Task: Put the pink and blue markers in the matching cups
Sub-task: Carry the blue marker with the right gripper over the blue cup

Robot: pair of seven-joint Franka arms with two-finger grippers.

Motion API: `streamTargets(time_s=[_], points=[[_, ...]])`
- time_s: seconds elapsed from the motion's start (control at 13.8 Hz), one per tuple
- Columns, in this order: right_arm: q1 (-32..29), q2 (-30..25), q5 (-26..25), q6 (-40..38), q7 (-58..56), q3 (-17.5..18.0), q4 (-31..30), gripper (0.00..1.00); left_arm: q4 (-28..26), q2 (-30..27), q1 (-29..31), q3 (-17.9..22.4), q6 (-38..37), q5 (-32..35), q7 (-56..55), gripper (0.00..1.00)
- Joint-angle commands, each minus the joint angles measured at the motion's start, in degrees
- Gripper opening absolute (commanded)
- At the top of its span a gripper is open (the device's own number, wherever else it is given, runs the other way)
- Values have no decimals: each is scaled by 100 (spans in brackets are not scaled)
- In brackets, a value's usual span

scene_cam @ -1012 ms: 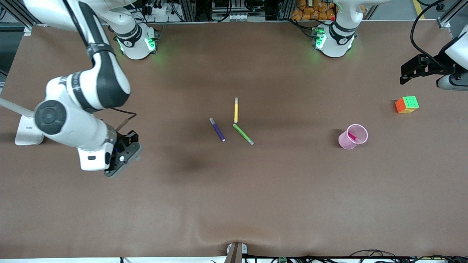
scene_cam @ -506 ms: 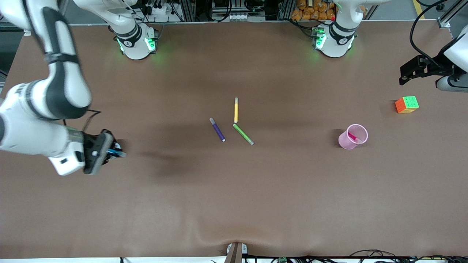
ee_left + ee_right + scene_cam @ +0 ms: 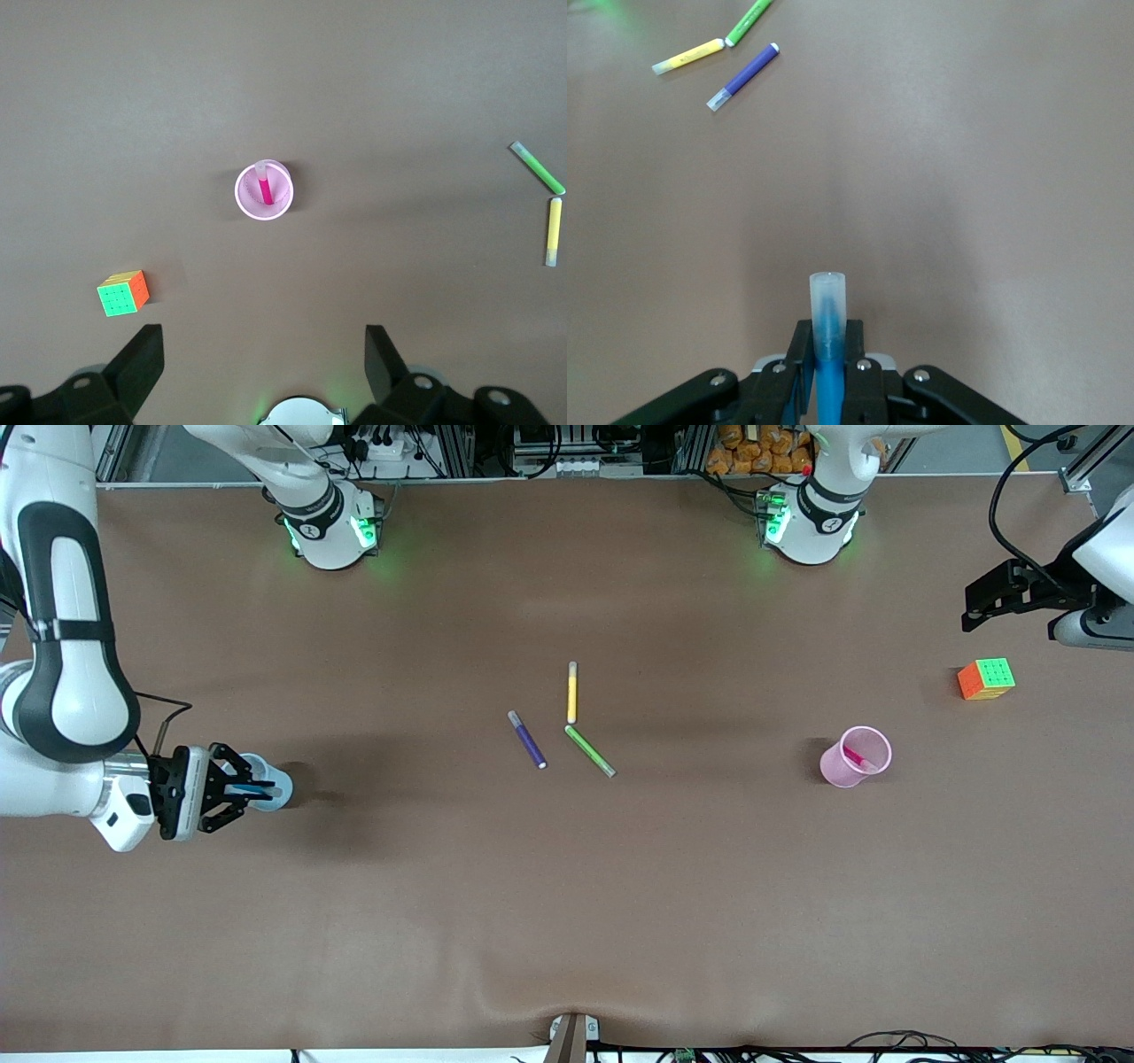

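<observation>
My right gripper [image 3: 252, 788] is shut on the blue marker [image 3: 257, 787] and holds it at a slant, over the light blue cup [image 3: 271, 776] at the right arm's end of the table. In the right wrist view the blue marker [image 3: 828, 328] sticks out between the fingers [image 3: 855, 354], grey end forward. The pink cup [image 3: 856, 756] stands toward the left arm's end with the pink marker [image 3: 854, 757] inside it; both show in the left wrist view, the cup [image 3: 263, 190] and the marker [image 3: 265, 189]. My left gripper [image 3: 974, 613] waits open and empty, up above that end.
A purple marker [image 3: 527, 740], a yellow marker [image 3: 572, 693] and a green marker [image 3: 589, 750] lie together at the table's middle. A colour cube [image 3: 986, 678] sits near the left arm's end, farther from the front camera than the pink cup.
My right arm has swung toward its own end of the table with the blue marker, and its gripper now points down at a slant over the blue cup. The left arm has barely moved.
</observation>
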Motion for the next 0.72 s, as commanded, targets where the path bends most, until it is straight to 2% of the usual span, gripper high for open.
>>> streamTargets(time_s=[0.0, 0.29, 0.36, 0.43, 0.51, 0.65], points=[[-207, 156, 196, -66, -308, 100, 9, 0, -2, -18, 20, 26, 44, -96, 54, 100], [-418, 209, 205, -215, -598, 100, -263, 0, -2, 17, 20, 43, 44, -131, 36, 100], [-436, 201, 205, -285, -598, 100, -272, 5, -2, 18, 20, 43, 44, -140, 27, 100], [-471, 174, 205, -303, -607, 91, -272, 56, -2, 18, 28, 43, 35, -140, 27, 100], [-480, 122, 205, -338, -581, 100, -255, 100, -2, 18, 28, 43, 35, -131, 27, 100], [-427, -53, 170, -373, -214, 83, -185, 100, -2, 26, 28, 43, 44, -131, 27, 100]])
